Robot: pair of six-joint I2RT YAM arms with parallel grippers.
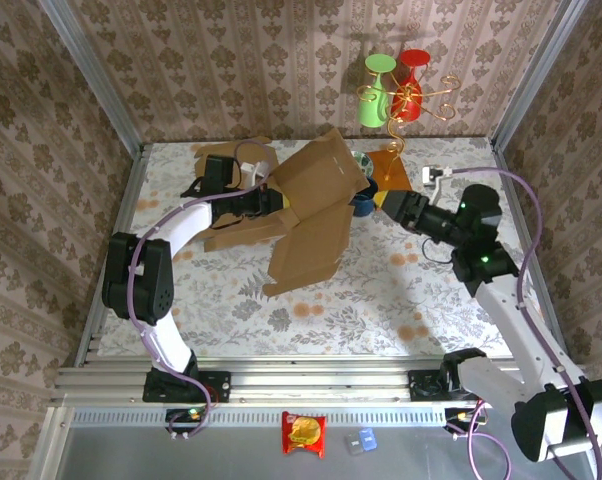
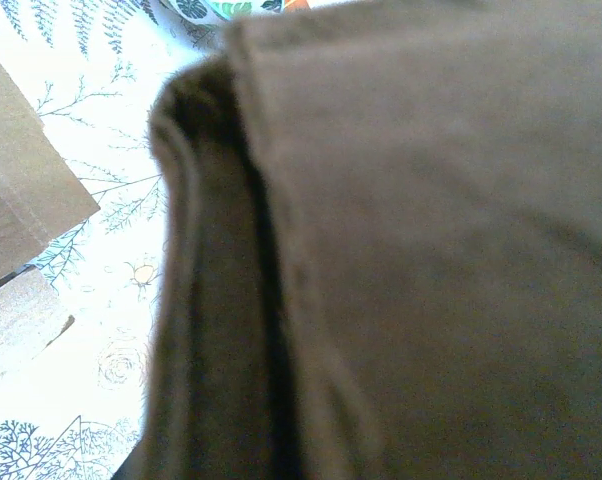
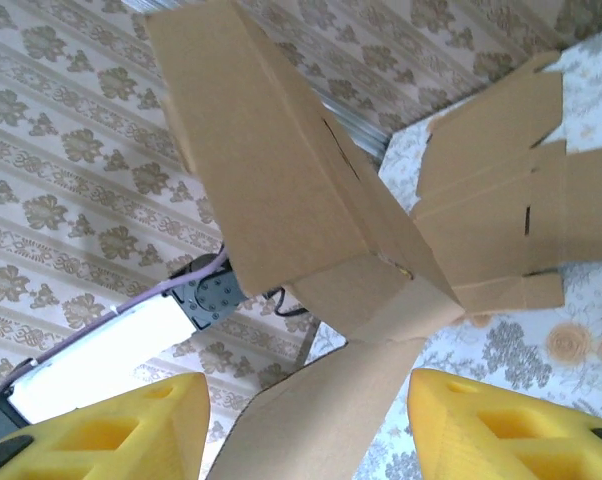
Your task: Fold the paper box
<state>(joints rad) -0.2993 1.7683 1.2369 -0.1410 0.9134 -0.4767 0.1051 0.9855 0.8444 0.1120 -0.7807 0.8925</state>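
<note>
1 paper box (image 1: 316, 185): left jaws clamped on it, right jaws apart and empty, short of it.

You cannot see the fingertips of the left gripper (image 1: 266, 200) from above. The paper box (image 1: 316, 215) covers them, and it also covers half of a blue object (image 1: 364, 206) near the table's far edge. Close against the left wrist camera, the box blurs to dark brown. The picture's bottom edge cuts off the yellow fingers (image 3: 111, 435) of the right gripper (image 3: 301, 440).
</note>
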